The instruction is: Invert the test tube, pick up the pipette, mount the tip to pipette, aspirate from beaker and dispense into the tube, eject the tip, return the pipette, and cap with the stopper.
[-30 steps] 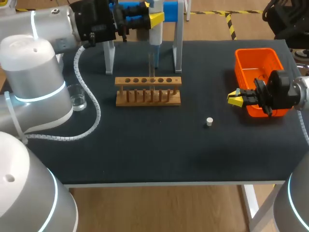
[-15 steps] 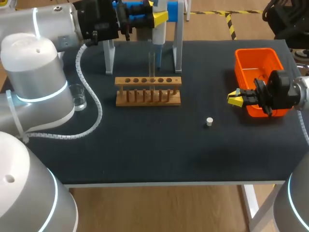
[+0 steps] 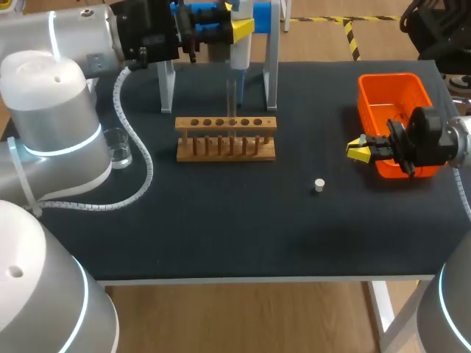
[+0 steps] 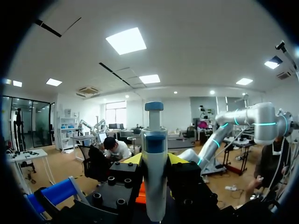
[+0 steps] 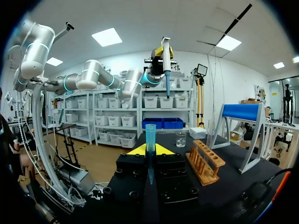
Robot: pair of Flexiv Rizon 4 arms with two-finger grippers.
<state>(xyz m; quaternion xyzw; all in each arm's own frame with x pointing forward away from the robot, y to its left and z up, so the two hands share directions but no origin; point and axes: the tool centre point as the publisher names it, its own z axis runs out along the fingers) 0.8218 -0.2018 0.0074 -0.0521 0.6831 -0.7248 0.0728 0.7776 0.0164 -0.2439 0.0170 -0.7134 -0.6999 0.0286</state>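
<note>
The left gripper [image 3: 234, 28] is clamped on the pipette [image 3: 240, 45], holding it upright high above the table [image 3: 221, 228], clear of the pipette stand [image 3: 272, 66]. In the left wrist view the pipette [image 4: 154, 158] stands between the yellow fingertips [image 4: 132, 159], plunger up. Against a second ago, the left gripper and pipette sit a little further right; over the last half second they barely shifted. The right arm has not moved. It lies low along the table's right side, beside the orange bin [image 3: 394, 103]. The right gripper [image 5: 149, 151] is closed on a blue pipette tip [image 5: 150, 137], held upright. The test tube [image 3: 231, 99] stands upright in the wooden rack [image 3: 225, 138]. The beaker [image 3: 118, 147] sits near the left arm, and the white stopper [image 3: 319, 185] lies apart on the table
</note>
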